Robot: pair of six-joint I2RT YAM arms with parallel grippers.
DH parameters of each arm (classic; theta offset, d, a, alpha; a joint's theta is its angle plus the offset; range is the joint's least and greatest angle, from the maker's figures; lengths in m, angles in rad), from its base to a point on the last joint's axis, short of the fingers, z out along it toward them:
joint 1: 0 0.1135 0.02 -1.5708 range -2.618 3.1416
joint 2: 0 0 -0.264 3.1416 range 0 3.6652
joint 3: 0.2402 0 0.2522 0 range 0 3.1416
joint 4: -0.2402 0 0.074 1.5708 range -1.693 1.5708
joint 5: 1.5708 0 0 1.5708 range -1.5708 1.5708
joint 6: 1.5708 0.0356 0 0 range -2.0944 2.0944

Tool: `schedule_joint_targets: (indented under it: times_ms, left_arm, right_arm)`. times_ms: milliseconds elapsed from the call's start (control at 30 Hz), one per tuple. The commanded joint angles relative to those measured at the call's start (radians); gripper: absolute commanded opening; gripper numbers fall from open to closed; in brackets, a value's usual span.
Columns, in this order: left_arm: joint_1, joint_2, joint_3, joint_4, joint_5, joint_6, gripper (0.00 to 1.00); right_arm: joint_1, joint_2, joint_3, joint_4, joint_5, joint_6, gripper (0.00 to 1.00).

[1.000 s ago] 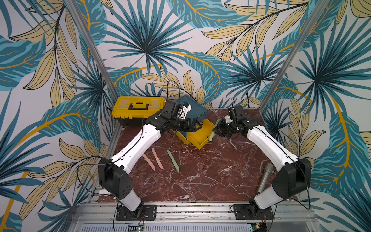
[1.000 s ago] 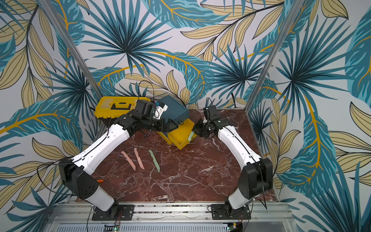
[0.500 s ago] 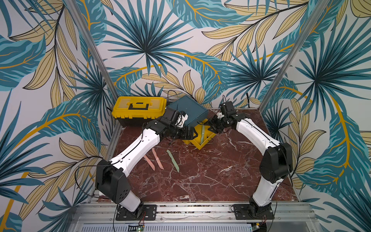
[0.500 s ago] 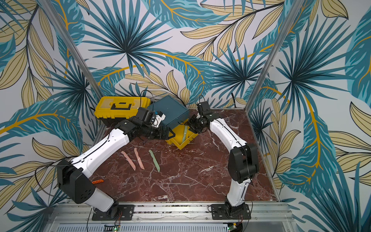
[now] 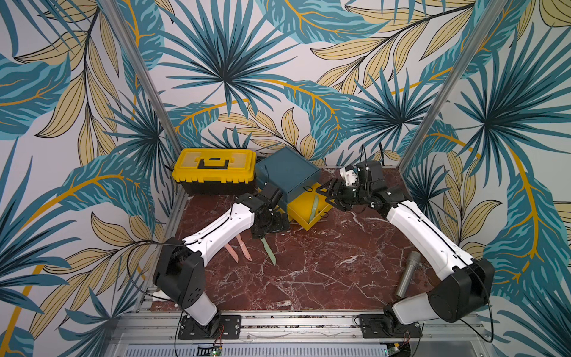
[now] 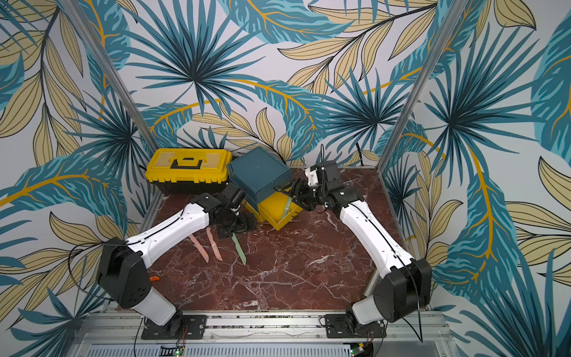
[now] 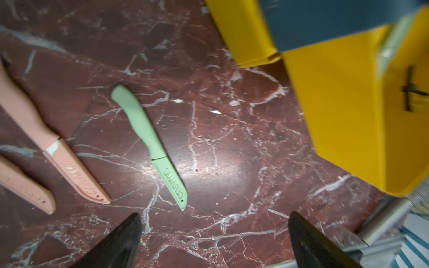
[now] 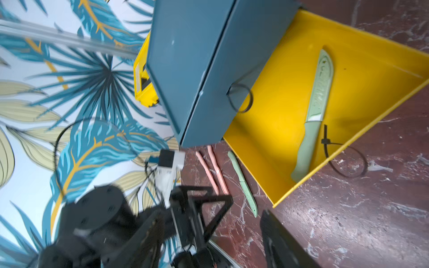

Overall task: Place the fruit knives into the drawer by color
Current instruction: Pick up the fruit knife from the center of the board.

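Note:
The drawer chest [image 5: 287, 173] [image 6: 259, 176] is a dark-teal cube with its yellow drawer [image 5: 301, 213] [image 8: 267, 130] pulled out. One pale green fruit knife [image 5: 315, 207] [image 8: 313, 116] lies inside it. My right gripper [image 5: 329, 193] [image 8: 213, 241] hovers open at the drawer's right edge, holding nothing. Another green knife [image 5: 268, 250] [image 7: 148, 139] and two pink knives [image 5: 231, 252] [image 5: 245, 251] [image 7: 58, 150] lie on the marble. My left gripper [image 5: 268, 228] [image 7: 213, 232] hangs open just above the green knife's handle end.
A yellow-and-black toolbox [image 5: 216, 170] stands left of the chest against the back wall. A grey cylinder [image 5: 408, 272] lies at the right by my right arm's base. A thin black loop pull [image 8: 346, 160] hangs off the drawer front.
My right gripper opened and the green knife it held now lies in the yellow drawer. My left arm drew back from the drawer to above the knives on the table.

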Motion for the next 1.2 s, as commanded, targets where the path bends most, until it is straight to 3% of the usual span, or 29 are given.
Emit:
schedule_joint_targets:
  times_ms: [0,167,300,633,867,1100,1167]
  left_arm:
    - [0.009,0.012,-0.066,-0.011,-0.08,-0.162,1.0]
    - [0.032,0.028,-0.169,0.121,-0.076,-0.257,1.0]
    - [0.036,0.095,-0.188,0.183,-0.056,-0.306,0.95]
    - [0.047,0.201,-0.125,0.233,-0.109,-0.281,0.65]
    - [0.049,0.193,-0.167,0.232,-0.128,-0.278,0.42]
    - [0.049,0.178,-0.193,0.229,-0.118,-0.273,0.34]
    - [0.049,0.171,-0.2,0.232,-0.118,-0.272,0.28]
  right_arm:
    - [0.028,-0.057,-0.083,0.007,-0.116,-0.084,0.75]
    - [0.076,-0.154,-0.222,0.051,-0.139,-0.1,0.93]
    - [0.124,-0.182,-0.275,0.059,-0.129,-0.12,1.0]
    - [0.162,-0.172,-0.309,0.048,-0.106,-0.138,1.0]
    - [0.162,-0.164,-0.307,0.023,-0.093,-0.159,1.0]
    - [0.162,-0.156,-0.31,0.008,-0.073,-0.176,1.0]
    - [0.163,-0.148,-0.309,0.007,-0.075,-0.178,1.0]
